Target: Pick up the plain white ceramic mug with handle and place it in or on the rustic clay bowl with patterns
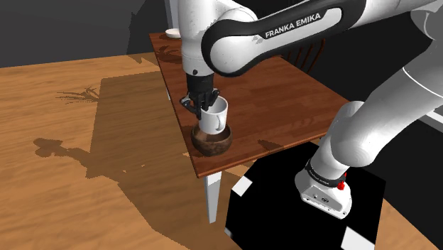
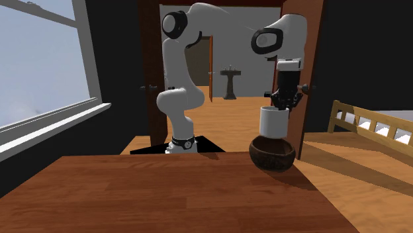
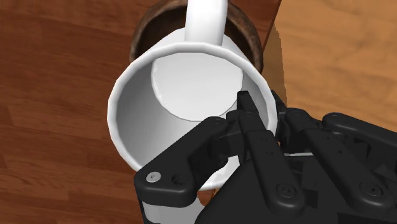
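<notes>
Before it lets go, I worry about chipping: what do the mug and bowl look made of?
Mug: plain white, smooth, evenly shaded, possibly glazed ceramic; the look leaves it open. Bowl: dark brown, dull, mottled rim, clay or wood; cannot tell which.

Chunky glossy white arm [image 1: 369, 135] with dark joint bands, white FRANKA EMIKA lettering [image 1: 292, 25] on a black one. Base flange [image 1: 323, 193] has a dark ring, tiny red bit [image 1: 341, 185] at its 2 o'clock. The gripper [image 3: 261, 111] is mostly black, round screw heads [image 3: 152, 179] on the links.
</notes>
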